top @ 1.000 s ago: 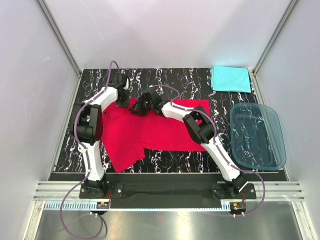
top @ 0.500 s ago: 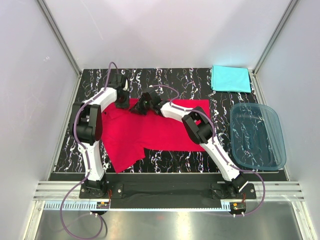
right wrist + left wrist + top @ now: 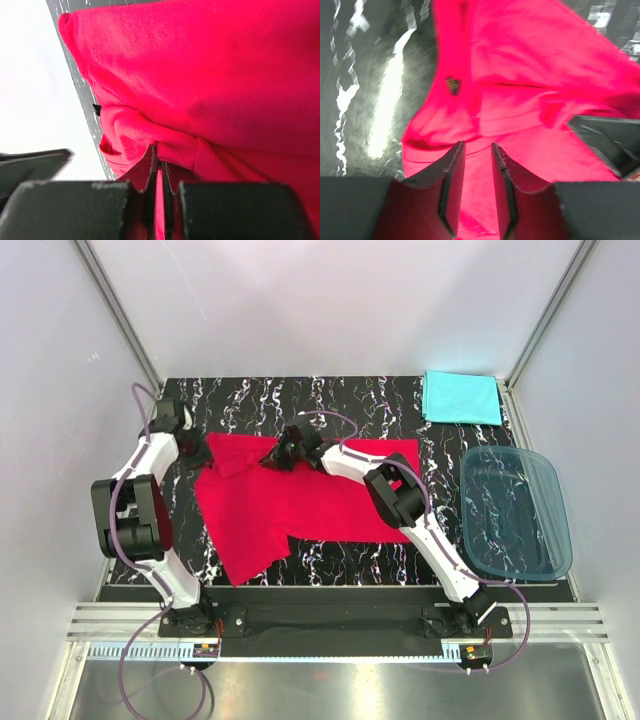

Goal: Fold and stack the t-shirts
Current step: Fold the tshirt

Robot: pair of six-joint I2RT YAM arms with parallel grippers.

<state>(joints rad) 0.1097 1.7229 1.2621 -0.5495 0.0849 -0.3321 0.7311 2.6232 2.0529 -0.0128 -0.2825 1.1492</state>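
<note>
Overhead view's bright and even, only soft shadows. My left wrist view smears at upper left, glare streaking the table (image 3: 390,95). My right wrist view blows out white at left; red shirt (image 3: 225,75) close, soft, oversaturated.

The left gripper (image 3: 198,452) has travelled from beside the collar toward 9 o'clock, and the left arm (image 3: 130,520) has swung outward the same way. The red t-shirt (image 3: 300,505) has stayed where it was, its far left corner merely uncovered by the arm.
</note>
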